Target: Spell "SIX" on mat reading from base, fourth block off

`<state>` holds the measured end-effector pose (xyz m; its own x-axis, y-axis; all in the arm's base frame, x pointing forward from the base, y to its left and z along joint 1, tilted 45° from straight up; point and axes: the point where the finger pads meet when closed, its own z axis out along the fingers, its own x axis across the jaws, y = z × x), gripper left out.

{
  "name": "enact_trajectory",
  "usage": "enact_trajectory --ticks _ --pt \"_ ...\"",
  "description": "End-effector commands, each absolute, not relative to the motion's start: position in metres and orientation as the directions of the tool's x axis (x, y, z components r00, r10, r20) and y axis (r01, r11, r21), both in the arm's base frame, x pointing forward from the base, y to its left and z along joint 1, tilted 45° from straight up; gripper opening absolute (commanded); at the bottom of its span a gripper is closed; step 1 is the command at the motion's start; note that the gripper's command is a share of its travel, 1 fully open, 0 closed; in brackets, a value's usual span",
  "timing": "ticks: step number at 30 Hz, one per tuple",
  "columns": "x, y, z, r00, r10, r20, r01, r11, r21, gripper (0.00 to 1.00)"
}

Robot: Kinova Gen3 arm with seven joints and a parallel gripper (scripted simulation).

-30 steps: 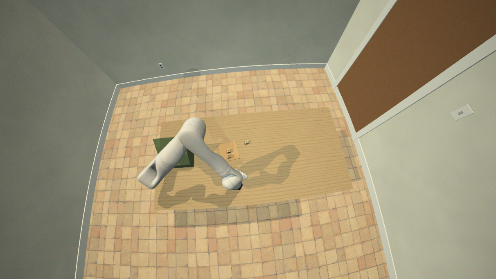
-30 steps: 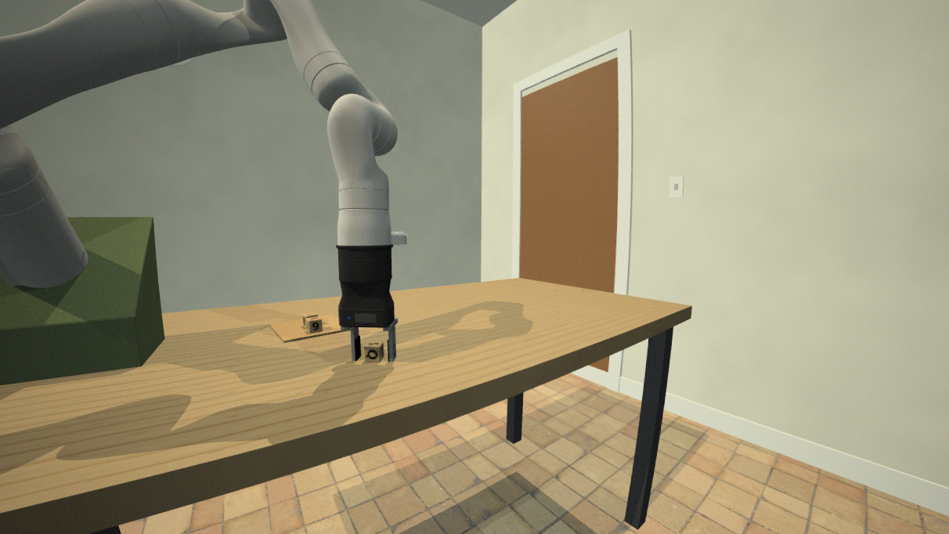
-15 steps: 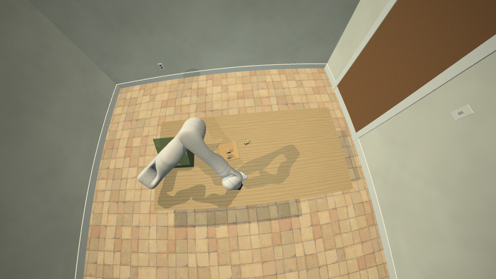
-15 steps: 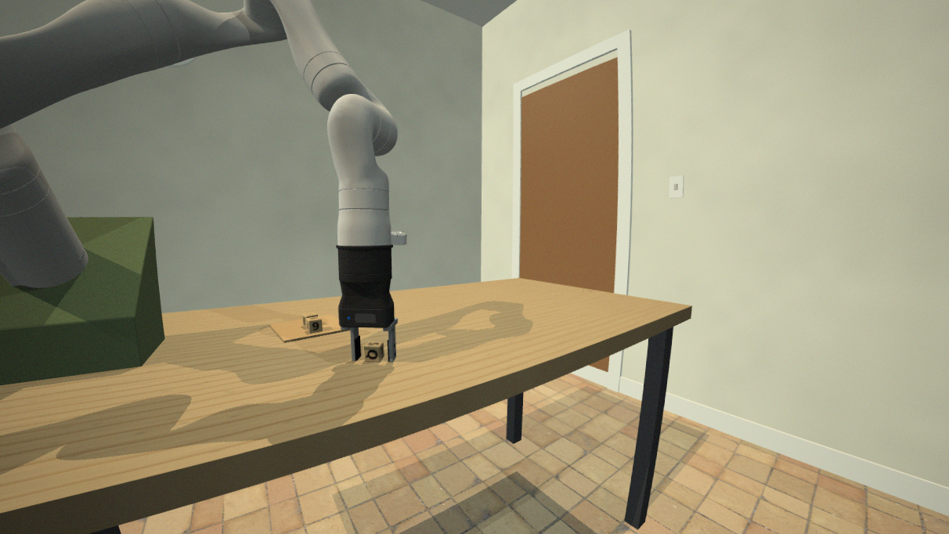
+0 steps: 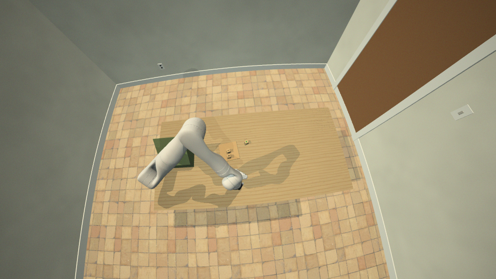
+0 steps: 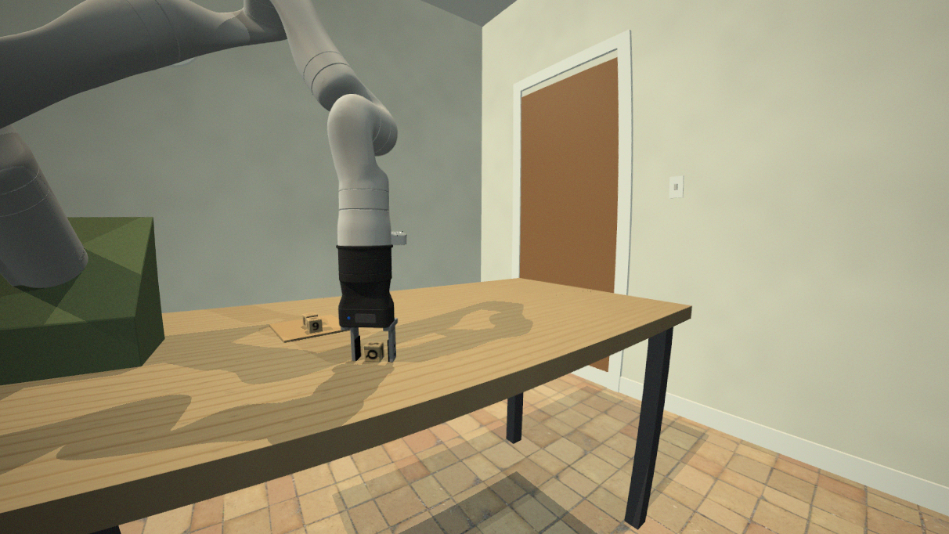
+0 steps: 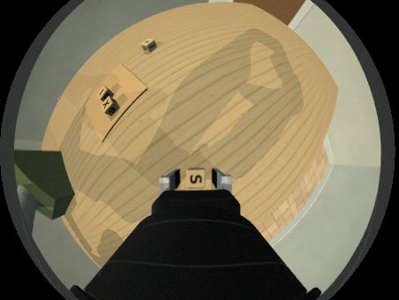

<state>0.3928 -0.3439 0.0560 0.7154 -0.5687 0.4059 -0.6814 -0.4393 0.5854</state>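
My gripper (image 6: 373, 351) is open and lowered to the table, one finger on each side of the S block (image 7: 195, 178), which stands on the table (image 6: 373, 362) with its S face up. The fingers do not press on it. The tan mat (image 5: 231, 150) lies flat on the table, also in the wrist view (image 7: 114, 97). Two blocks (image 5: 228, 153) sit on it side by side; their top letters are I and X. The nearer one shows in the side view (image 6: 314, 324). A fourth block (image 5: 246, 141) with green sides lies off the mat, also in the wrist view (image 7: 148, 45).
The green pedestal (image 6: 73, 292) of my base stands at the table's left end. The table's front edge (image 6: 398, 424) is near the gripper. My arm (image 5: 194, 149) hides part of the table beside the mat.
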Motion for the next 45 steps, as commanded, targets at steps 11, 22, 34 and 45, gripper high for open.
enact_trajectory --ticks 11,22,34,45 --pt "0.3936 -0.3434 0.0565 0.716 -0.568 0.407 -0.681 -0.44 0.585 0.79" --pt "0.3936 -0.3434 0.0565 0.716 -0.568 0.407 -0.681 -0.44 0.585 0.49" --pt "0.3936 -0.3434 0.0565 0.716 -0.568 0.407 -0.681 -0.44 0.585 0.49" --pt "0.3936 -0.3434 0.0565 0.716 -0.568 0.407 -0.681 -0.44 0.585 0.49"
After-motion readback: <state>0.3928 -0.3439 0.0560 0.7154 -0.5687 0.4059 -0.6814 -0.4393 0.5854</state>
